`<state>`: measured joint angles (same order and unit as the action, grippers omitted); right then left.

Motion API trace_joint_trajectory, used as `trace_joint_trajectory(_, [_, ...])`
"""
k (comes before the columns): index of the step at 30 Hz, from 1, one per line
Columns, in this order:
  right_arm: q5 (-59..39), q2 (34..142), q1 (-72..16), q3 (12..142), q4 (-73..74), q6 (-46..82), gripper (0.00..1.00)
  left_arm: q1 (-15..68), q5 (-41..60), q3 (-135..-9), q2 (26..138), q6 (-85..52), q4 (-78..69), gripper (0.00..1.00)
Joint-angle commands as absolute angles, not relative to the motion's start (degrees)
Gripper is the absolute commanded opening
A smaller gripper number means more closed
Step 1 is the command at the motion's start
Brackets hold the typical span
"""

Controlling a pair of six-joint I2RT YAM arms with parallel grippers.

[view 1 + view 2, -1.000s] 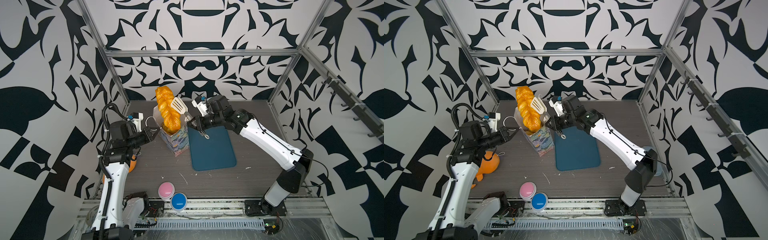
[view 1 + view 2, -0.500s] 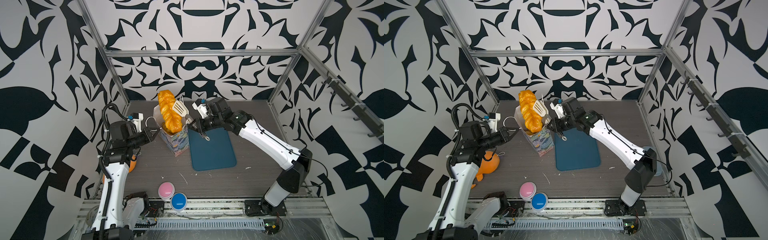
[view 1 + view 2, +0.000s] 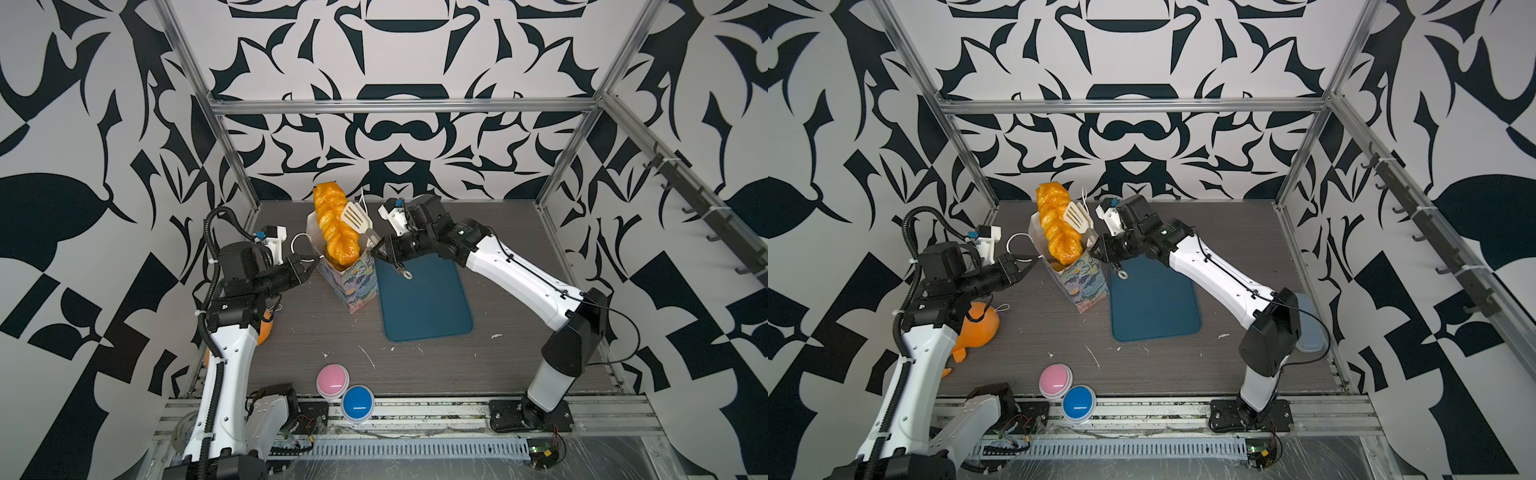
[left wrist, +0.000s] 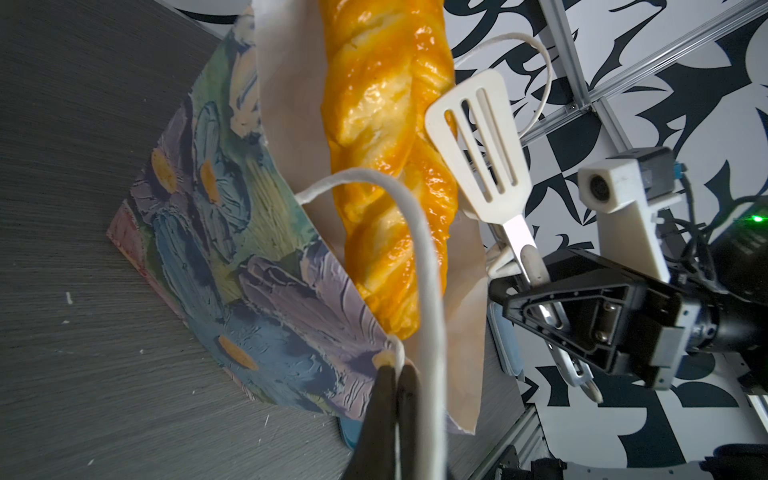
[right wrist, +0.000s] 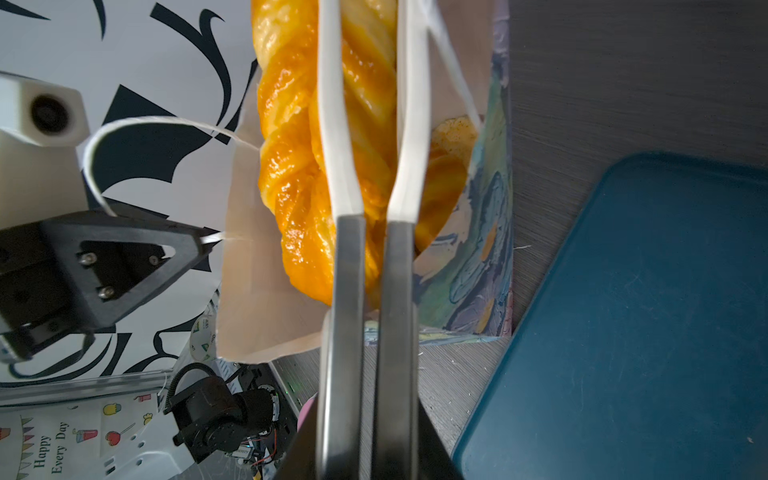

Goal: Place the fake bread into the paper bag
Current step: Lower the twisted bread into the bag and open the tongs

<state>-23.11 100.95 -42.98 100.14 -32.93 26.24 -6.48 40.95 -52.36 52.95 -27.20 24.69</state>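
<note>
The paper bag [image 3: 353,282] [image 3: 1084,286] stands upright left of the middle. A long braided loaf of fake bread [image 3: 334,226] [image 3: 1057,226] stands in its mouth, most of it above the rim. Another orange pastry [image 5: 451,166] lies inside the bag. My left gripper [image 3: 313,262] [image 4: 397,370] is shut on a cord handle [image 4: 424,249] of the bag, just off the rim. My right gripper [image 3: 376,254] [image 5: 365,415] is shut on metal tongs [image 3: 355,216] [image 4: 478,158]. Their white slotted heads lie against the loaf's side.
A dark blue mat [image 3: 424,299] lies right of the bag, under my right arm. A pink button [image 3: 332,380] and a blue button [image 3: 358,399] sit at the front edge. A smooth orange toy [image 3: 980,328] rests under my left arm.
The loaf has sunk slightly lower into the bag and the tongs have followed it. My left gripper has stayed on the cord handle.
</note>
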Motion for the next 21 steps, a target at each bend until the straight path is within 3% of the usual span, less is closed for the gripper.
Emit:
trace_joint_trajectory(1, [-23.1, 99.8, -43.0, 102.7, -28.2, 26.5, 0.27, -6.7, 41.6, -52.7, 52.6, -26.9, 24.9, 0.00])
trace_joint_trajectory(16, [-23.3, 93.6, -43.0, 95.4, -30.1, 26.4, 0.27, -6.7, 41.4, -52.6, 53.3, -27.1, 24.2, 0.00])
trace_joint_trajectory(21, [-23.9, 93.4, -43.1, 95.2, -30.1, 26.4, 0.32, -6.7, 41.5, -52.6, 53.3, -27.3, 24.1, 0.00])
